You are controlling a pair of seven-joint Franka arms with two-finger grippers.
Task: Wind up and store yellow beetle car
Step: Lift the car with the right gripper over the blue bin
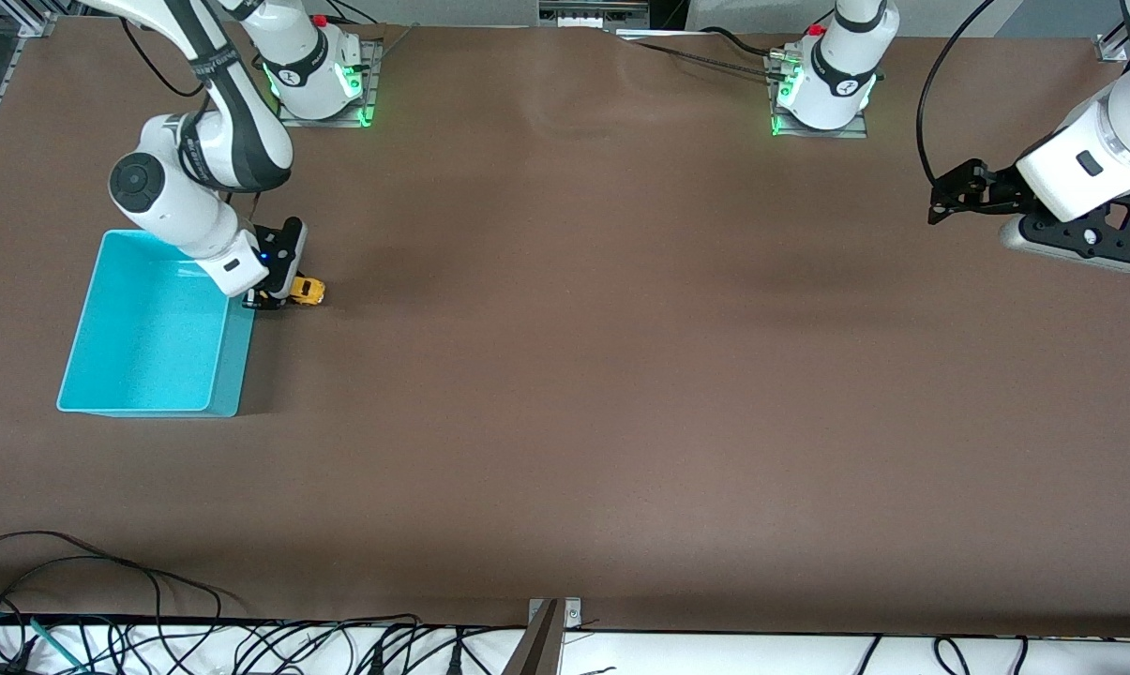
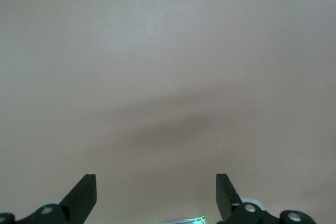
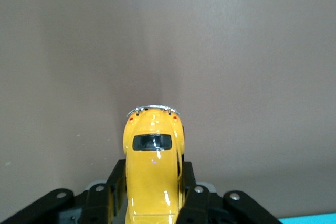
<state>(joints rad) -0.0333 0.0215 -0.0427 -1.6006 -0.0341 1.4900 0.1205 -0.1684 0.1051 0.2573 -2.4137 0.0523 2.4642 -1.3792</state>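
The right pincer (image 1: pixel 278 295) is gripping the yellow beetle car (image 1: pixel 308 291) beside the turquoise bin (image 1: pixel 105 394), its fingers hiding the car's sides. The left pincer (image 1: pixel 940 202) is waiting open over the bare bench (image 1: pixel 621 375).

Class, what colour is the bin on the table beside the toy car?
Turquoise. The bin shows best in the front view.

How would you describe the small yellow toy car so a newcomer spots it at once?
Find the open turquoise plastic bin at the right arm's end of the table. Just beside its corner, the small yellow beetle-shaped toy car sits between the fingers of the right gripper. It is the only yellow thing there.
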